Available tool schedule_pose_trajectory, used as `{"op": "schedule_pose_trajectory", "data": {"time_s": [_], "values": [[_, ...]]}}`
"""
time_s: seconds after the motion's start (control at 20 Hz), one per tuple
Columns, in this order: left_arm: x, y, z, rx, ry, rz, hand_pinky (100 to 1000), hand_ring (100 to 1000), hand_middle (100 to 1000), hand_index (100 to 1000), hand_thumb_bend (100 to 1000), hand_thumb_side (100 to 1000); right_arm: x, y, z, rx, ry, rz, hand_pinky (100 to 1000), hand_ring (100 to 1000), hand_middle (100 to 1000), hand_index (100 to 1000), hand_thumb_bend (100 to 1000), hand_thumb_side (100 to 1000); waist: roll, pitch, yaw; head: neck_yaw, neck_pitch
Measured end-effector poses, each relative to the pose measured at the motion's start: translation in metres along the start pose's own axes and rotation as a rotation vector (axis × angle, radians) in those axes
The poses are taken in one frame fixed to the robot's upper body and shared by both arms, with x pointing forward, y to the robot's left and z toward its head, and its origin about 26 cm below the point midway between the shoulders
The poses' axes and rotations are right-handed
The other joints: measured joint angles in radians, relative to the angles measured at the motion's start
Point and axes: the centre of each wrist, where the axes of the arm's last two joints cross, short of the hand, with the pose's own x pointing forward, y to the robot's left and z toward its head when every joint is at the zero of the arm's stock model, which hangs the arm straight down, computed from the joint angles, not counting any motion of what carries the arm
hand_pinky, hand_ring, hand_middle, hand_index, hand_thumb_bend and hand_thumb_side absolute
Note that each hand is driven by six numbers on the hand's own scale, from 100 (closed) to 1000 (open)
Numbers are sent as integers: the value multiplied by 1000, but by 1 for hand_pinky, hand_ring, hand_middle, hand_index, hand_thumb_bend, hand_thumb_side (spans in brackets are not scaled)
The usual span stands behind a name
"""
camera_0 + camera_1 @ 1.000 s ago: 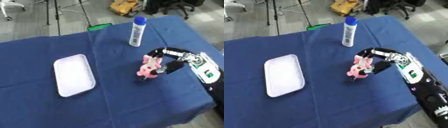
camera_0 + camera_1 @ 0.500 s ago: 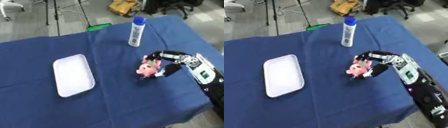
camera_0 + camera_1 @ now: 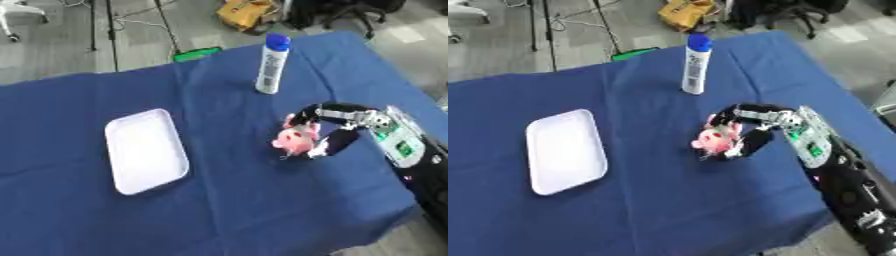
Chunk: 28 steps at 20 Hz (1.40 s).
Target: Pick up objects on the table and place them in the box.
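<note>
Over the last second you have been closing your right hand (image 3: 328, 132) in on the pink toy (image 3: 296, 140): its fingers are now curling over the top and far side of the toy and the thumb is coming under on the near side, where a moment ago they were sitting a little more apart around it. The toy has stayed in nearly the same place on the worktop (image 3: 245, 200) and looks to be resting on the blue cloth, so you are gripping it but, as far as can be judged, not lifting yet. That is putting you at the grasp step of the first pick, with the carry still ahead. The toy is sitting inside the curl of the hand, on its left side, facing toward the white tray (image 3: 144, 150), which is lying well apart to the left and is the only container in view, presumably the box you are aiming for. The bottle (image 3: 271, 64) is standing upright farther back, clear of the hand, waiting its turn. Your left hand is not showing in either view.
</note>
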Motion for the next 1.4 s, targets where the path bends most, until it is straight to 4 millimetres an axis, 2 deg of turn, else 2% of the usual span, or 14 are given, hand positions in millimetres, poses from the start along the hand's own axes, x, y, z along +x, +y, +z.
{"op": "schedule_pose_trajectory", "data": {"time_s": [0.1,0.15,0.3,0.4,0.45,0.55,1.05,1.2,1.4], "values": [[0,0,0,0,0,0,784,740,733,786,511,915,2,-1,0,-10,5,38,610,635,625,654,565,241,0,0,1,-1,0],[0,0,0,0,0,0,784,740,733,786,511,915,4,-1,-1,-15,9,58,605,630,620,648,563,238,0,0,1,-1,0],[0,0,0,0,0,0,784,740,733,786,511,915,7,0,-3,-39,17,118,523,560,543,557,558,204,0,0,1,-2,0],[0,0,0,0,0,0,784,739,733,786,511,916,10,1,-5,-66,22,160,505,542,526,544,561,200,0,0,1,-2,0],[0,0,0,0,0,0,784,739,733,785,510,917,11,1,-5,-84,25,178,437,484,467,473,557,183,0,0,1,-2,0],[0,0,0,0,0,0,783,738,732,785,509,918,11,4,-5,-136,28,206,396,450,428,424,550,183,0,0,1,-2,0],[0,0,0,0,0,0,783,733,732,785,504,921,11,7,-5,-440,14,283,390,445,414,400,552,202,0,0,2,-2,0],[0,0,0,0,0,0,783,732,733,786,504,921,18,0,-5,-506,-8,298,389,445,413,396,553,205,0,0,3,-2,0],[0,0,0,1,0,0,783,731,733,785,505,921,36,-20,-3,-607,-60,292,390,446,414,389,555,208,0,0,4,-5,0]]}}
